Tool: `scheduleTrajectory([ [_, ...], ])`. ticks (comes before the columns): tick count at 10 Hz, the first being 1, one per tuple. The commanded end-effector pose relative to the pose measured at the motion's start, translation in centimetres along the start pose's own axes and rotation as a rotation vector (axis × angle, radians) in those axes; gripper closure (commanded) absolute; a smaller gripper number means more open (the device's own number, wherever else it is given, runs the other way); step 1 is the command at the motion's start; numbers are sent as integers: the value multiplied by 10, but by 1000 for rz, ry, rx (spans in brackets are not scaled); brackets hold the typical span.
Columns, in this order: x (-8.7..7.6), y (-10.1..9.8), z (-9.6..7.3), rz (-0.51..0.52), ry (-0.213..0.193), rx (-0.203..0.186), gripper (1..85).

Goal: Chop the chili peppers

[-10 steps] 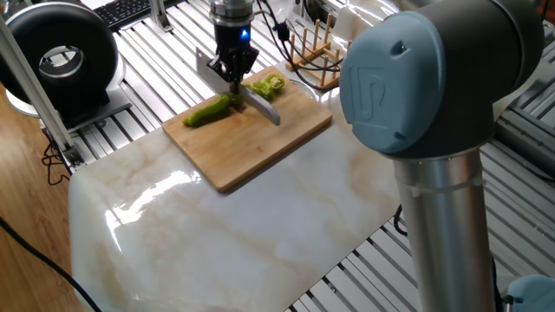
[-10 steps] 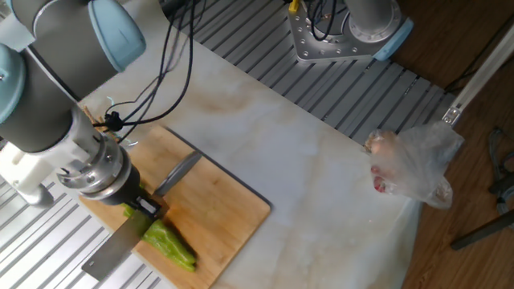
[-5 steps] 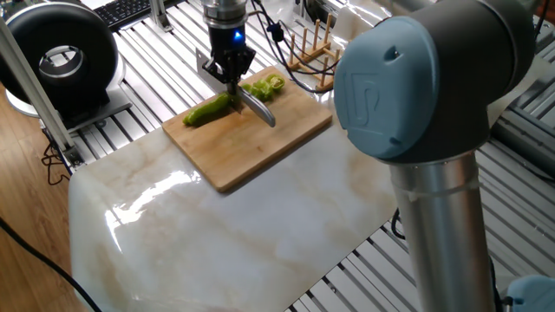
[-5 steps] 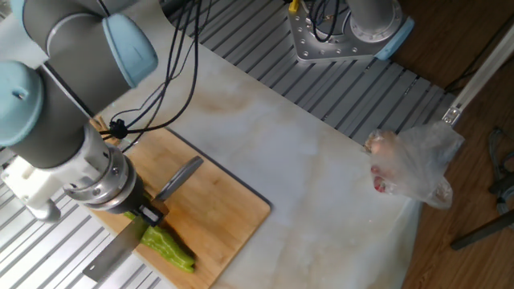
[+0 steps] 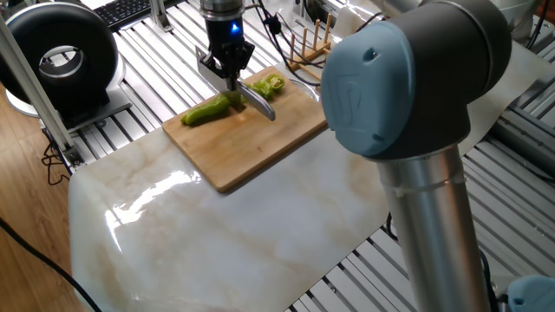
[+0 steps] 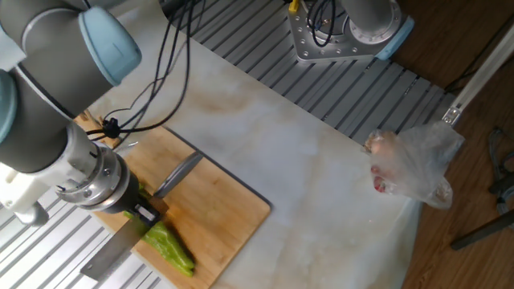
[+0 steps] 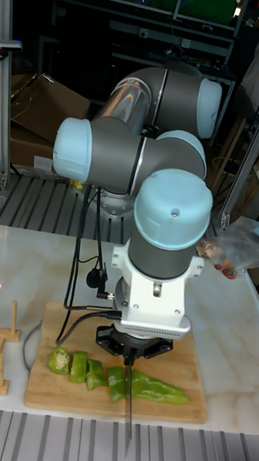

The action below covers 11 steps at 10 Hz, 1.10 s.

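Observation:
The chili peppers lie on a wooden cutting board [image 5: 260, 143]. The long uncut piece [image 5: 206, 111] is light green and wrinkled, and several cut chunks [image 5: 267, 84] sit beside it. My gripper [image 5: 230, 76] stands over the pepper's cut end, shut on a knife [image 5: 261, 106]. In the other fixed view the gripper [image 6: 141, 212] holds the knife across the pepper [image 6: 170, 246], with the blade [image 6: 108, 257] reaching past the board's edge. The tall fixed view shows the blade [image 7: 130, 411] edge-on between the chunks [image 7: 73, 365] and the long piece [image 7: 160, 390].
A wooden rack [image 5: 314, 54] stands behind the board. A black round device [image 5: 56, 59] sits at the far left. A clear plastic bag [image 6: 414, 164] with something red lies near the marble top's edge. The arm's big elbow [image 5: 403, 82] blocks the right foreground.
The gripper and knife have shifted a little along the pepper, away from the cut chunks. The arm's elbow swung with it. The pepper pieces stay where they were.

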State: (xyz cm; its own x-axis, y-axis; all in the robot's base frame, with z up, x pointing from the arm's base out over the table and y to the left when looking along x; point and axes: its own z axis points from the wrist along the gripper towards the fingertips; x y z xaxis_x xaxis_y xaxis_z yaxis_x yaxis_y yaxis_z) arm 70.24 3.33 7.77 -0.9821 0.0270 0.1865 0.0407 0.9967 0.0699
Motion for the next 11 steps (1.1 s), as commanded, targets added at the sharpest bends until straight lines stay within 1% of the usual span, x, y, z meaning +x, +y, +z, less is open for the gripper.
scheduleTrajectory([
  [1,7,0,0,4,30,39,843],
  [3,17,4,-1,-8,67,31,843],
  [4,22,4,-1,-6,79,35,843],
  [6,23,6,4,-1,77,44,843],
  [8,20,8,12,0,64,40,843],
  [11,22,9,18,4,63,41,843],
])
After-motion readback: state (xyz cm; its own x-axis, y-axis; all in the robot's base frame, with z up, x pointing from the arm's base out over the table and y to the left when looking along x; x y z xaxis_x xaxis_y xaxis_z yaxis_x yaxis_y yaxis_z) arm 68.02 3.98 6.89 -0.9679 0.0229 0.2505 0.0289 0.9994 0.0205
